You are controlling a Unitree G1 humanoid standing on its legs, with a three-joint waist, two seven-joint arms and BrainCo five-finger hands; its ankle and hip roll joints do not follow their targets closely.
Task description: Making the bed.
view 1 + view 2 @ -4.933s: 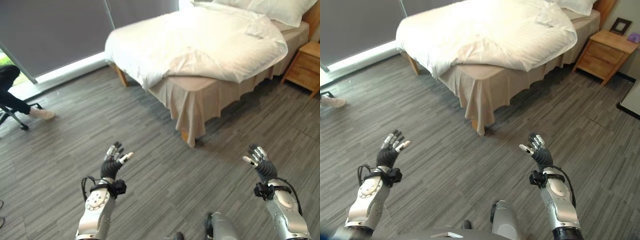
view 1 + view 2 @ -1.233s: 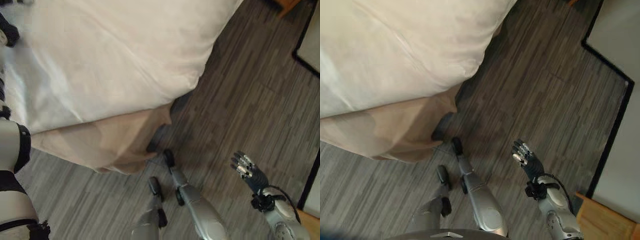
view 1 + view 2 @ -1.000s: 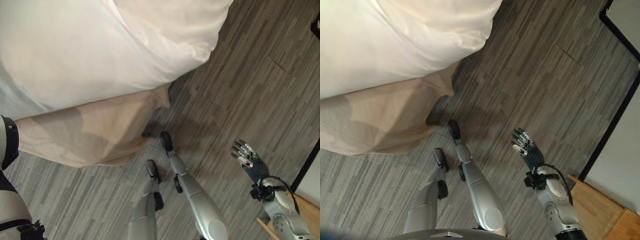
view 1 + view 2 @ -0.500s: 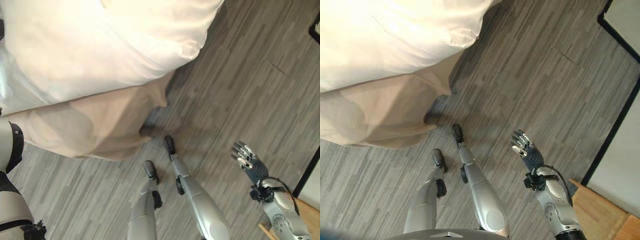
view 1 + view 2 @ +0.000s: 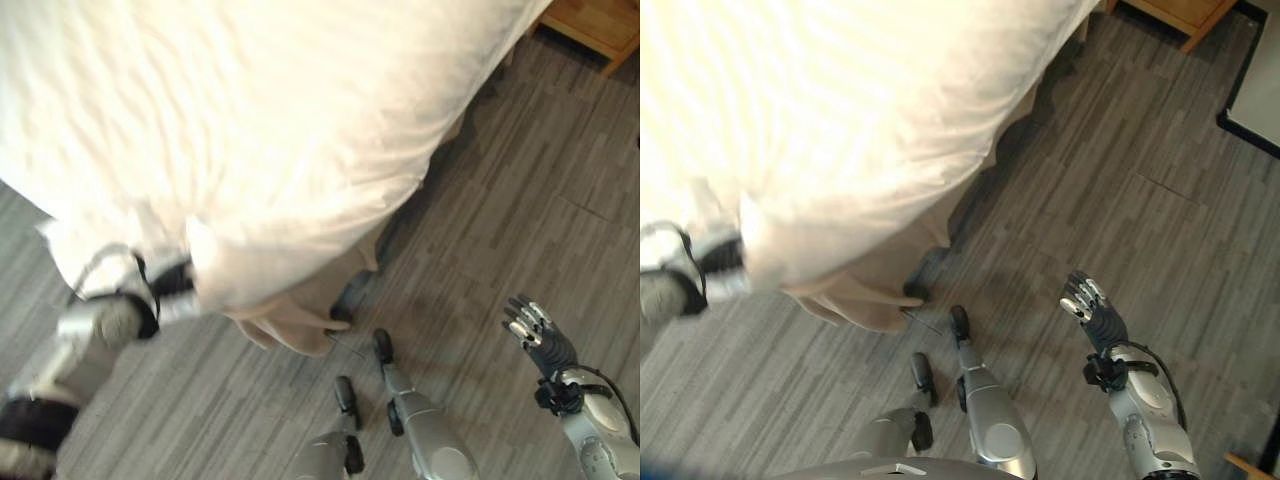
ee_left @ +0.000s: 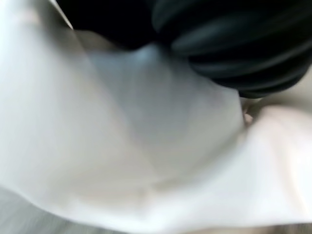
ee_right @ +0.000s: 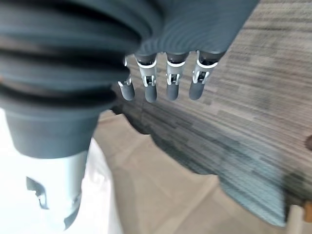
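A white duvet covers the bed and hangs over its near corner. Below that corner the beige bed skirt drops to the floor. My left hand reaches into the duvet's hanging corner from the lower left. In the left wrist view white cloth lies right against its dark ribbed cover and hides the rest of it. My right hand hovers open over the floor at the lower right, well away from the bed. Its straight fingers point at the floor planks.
A wooden nightstand stands at the top right, beside the bed. Grey plank flooring runs along the bed's right side. A pale wall with a dark baseboard stands at the right edge.
The camera has swung, so the duvet takes up more of the view. My left arm has come in from the left edge to the duvet's hanging corner. The right hand stays open over the floor.
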